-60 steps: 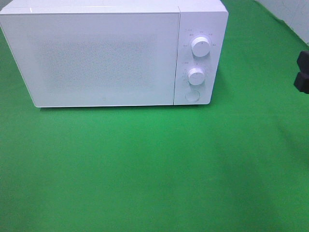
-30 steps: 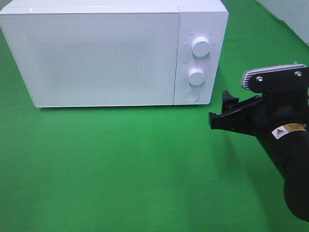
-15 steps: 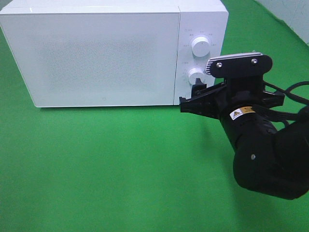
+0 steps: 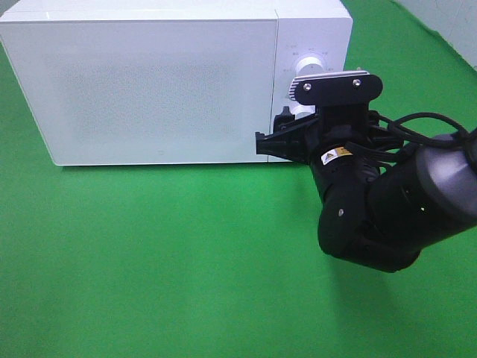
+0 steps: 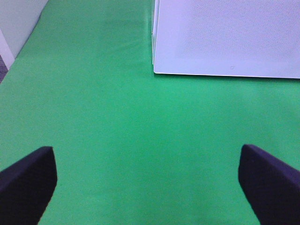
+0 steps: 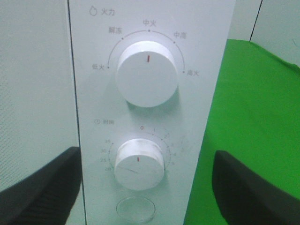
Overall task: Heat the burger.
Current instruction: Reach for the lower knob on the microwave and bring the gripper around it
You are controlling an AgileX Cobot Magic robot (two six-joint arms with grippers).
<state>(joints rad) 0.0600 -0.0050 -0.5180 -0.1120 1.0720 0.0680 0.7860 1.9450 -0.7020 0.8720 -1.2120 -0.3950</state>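
1. The burger does not show in any view. The white microwave oven (image 4: pixel 164 89) has its door shut and the door is not see-through, so I cannot tell where the burger lies relative to either gripper.
2. The right gripper (image 4: pixel 272 133) is open and holds nothing. It is close in front of the control panel (image 6: pixel 197 117).
3. In the right wrist view its two fingers (image 6: pixel 42 187) stand on either side of the lower knob (image 6: pixel 139 163). The upper knob (image 6: pixel 147 74) and the round button (image 6: pixel 136 209) are also seen there. Whether the fingers touch the panel I cannot tell.
4. The right arm (image 4: pixel 387 209) reaches in from the right, bent low over the green cloth (image 4: pixel 186 261).
5. The left gripper (image 5: pixel 147 187) is wide open and empty, over the cloth, near the oven's front corner.
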